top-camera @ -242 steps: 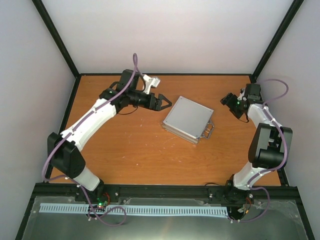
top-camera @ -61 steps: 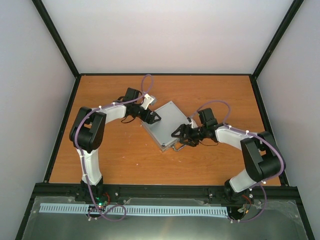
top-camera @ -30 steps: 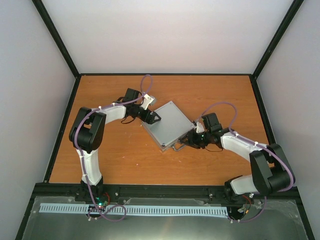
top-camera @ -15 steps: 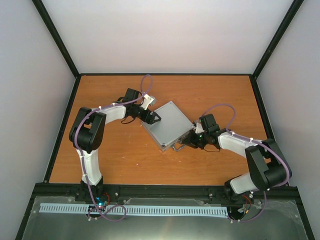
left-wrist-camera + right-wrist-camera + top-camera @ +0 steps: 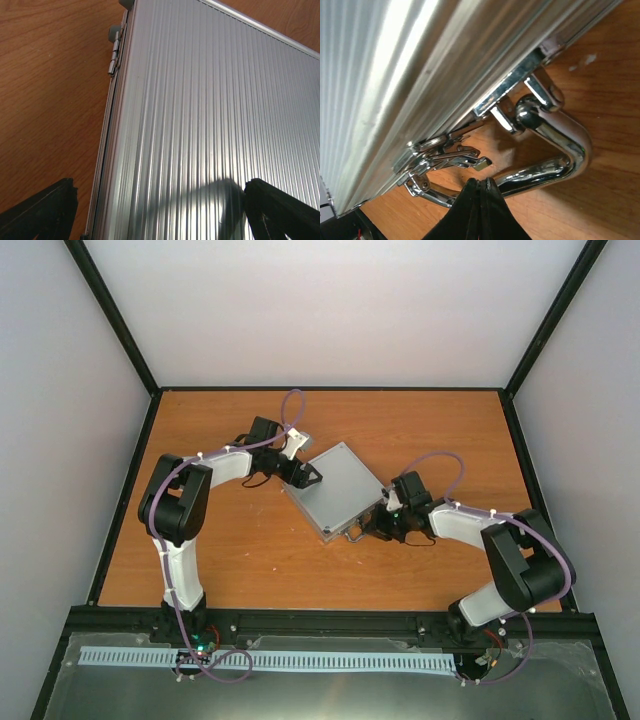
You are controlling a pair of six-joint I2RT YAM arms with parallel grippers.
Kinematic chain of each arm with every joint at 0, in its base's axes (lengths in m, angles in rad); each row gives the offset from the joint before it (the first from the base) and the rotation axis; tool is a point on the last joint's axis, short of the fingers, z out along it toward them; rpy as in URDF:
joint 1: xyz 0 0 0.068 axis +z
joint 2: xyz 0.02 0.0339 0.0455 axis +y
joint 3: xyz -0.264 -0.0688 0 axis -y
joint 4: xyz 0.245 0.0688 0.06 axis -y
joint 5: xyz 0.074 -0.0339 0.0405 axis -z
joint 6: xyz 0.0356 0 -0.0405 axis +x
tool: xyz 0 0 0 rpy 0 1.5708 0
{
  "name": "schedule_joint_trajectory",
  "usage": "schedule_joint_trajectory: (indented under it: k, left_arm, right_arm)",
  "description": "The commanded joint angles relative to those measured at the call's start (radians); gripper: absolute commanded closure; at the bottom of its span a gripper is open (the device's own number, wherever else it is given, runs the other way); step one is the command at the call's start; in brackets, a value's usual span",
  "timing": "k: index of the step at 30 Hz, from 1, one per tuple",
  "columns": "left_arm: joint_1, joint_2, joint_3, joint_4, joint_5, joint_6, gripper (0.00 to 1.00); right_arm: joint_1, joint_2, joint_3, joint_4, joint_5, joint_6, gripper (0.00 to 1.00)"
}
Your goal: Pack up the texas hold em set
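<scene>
**Closed case lying flat, between two arms at hinge side and handle side**

The case (image 5: 338,490) is lying shut and flat in the middle of the top view, turned diamond-wise on the table (image 5: 230,560). Its lid is showing as ribbed silver metal, so it is likely handling as a stiff, hard box, probably slick on the broad faces. If the set is inside, it is probably weighing a fair amount, though none of the contents are showing.

The chrome handle (image 5: 560,150) is lying flat on the wood at the case's lower-right edge, with a small latch (image 5: 450,160) just left of it in the right wrist view. The handle is looking like the surest place to take hold. The latch is looking small and shiny, so it is probably calling for a precise fingertip push.

The right gripper (image 5: 481,210) is pointing up from the bottom of its view, its fingers pressed together on nothing, the tip right at the handle bar; contact cannot be told.

At the upper-left edge, near a hinge (image 5: 115,50), the left gripper (image 5: 308,476) is standing spread wide, one finger over the lid, the other over bare table.
</scene>
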Motion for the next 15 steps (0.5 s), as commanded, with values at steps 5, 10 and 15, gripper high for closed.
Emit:
schedule_joint_trajectory:
  k: [5, 10, 15]
  left_arm:
    - [-0.015, 0.008, -0.03, -0.067, -0.012, 0.028, 0.08]
    - [-0.015, 0.007, -0.032, -0.067, -0.008, 0.031, 0.08]
    - [-0.016, 0.007, -0.037, -0.062, -0.002, 0.031, 0.08]
  right_arm:
    - [0.021, 0.038, 0.02, 0.009, 0.058, 0.012, 0.97]
    - [0.03, 0.05, 0.03, 0.001, 0.082, 0.017, 0.97]
    - [0.037, 0.066, 0.039, -0.019, 0.111, 0.025, 0.97]
